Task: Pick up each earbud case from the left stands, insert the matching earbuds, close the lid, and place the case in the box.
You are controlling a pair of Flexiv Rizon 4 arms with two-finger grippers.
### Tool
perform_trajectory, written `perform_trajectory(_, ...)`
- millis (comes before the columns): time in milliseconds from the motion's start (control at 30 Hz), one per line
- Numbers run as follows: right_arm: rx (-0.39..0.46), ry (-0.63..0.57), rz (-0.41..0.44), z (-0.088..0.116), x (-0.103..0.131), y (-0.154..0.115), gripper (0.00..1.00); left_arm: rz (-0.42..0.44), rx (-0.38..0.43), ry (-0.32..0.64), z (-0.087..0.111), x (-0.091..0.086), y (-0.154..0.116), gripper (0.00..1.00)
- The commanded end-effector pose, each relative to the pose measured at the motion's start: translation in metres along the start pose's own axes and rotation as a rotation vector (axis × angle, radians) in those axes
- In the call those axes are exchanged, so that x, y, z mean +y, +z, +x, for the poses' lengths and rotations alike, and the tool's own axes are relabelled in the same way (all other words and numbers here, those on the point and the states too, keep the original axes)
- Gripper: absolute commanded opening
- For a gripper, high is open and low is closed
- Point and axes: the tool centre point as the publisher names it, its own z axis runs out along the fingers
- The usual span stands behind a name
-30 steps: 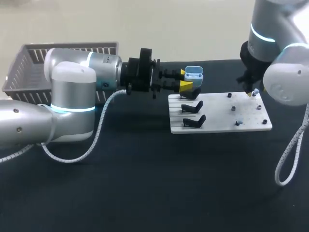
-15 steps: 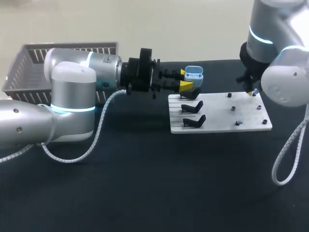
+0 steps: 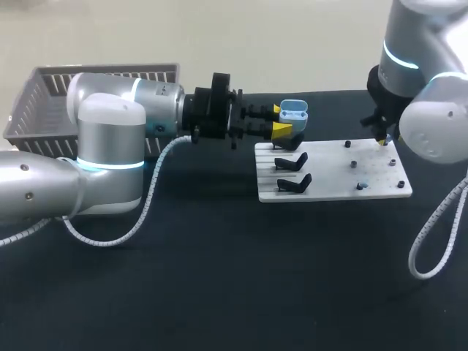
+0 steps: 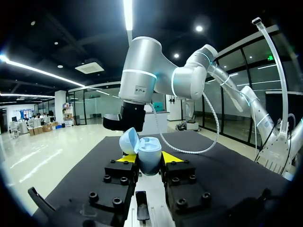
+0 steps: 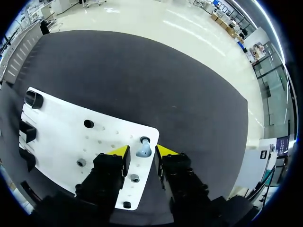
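Two arms are seen over a black table, the left one stretched level across it from the left side. A pale blue earbud case is clenched in the left gripper, held above the far-left corner of a white board. In the left wrist view the case is pressed from both sides by the left gripper, and its lid is swung open and tilted to one side. What lies inside the case cannot be made out.

Three black stands are set in a row along the left part of the board, one of them just under the held case. No case is seen on any of them. Several small dark pegs are dotted over the right part of the board; one of them, by the board's near edge, carries a pale blue earbud.

At the board's far right corner the right gripper is pointed down. In the right wrist view a pale earbud stands upright on the board between the fingers of the right gripper, whose jaws are released, with a narrow gap seen on each side of the earbud.

A grey slatted basket is placed at the far left of the table, behind the left arm.
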Motion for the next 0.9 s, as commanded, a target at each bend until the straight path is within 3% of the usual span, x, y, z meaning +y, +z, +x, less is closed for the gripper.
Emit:
perform_trajectory(33, -0.001, -0.003, 0.004, -0.001, 0.002, 0.002, 0.35, -0.001, -0.002, 0.001, 0.001, 0.000, 0.000, 0.00)
perform_trajectory(367, 0.001, -0.015, 0.017, -0.002, 0.001, 0.005, 0.27, -0.001, -0.002, 0.001, 0.001, 0.000, 0.000, 0.00)
perform_trajectory(467, 0.003, -0.020, 0.030, -0.002, 0.001, 0.005, 0.15, -0.001, -0.002, 0.001, 0.001, 0.000, 0.000, 0.00)
perform_trajectory(567, 0.005, -0.019, 0.037, -0.002, 0.000, 0.007, 0.12, -0.001, -0.002, 0.001, 0.001, 0.000, 0.000, 0.00)
perform_trajectory(600, 0.005, -0.019, 0.039, -0.001, 0.000, 0.007, 0.00, -0.001, -0.002, 0.001, 0.001, 0.000, 0.000, 0.00)
perform_trajectory(900, -0.039, -0.007, 0.071, 0.005, -0.001, -0.015, 0.00, -0.001, -0.002, 0.001, 0.001, 0.000, 0.000, 0.00)
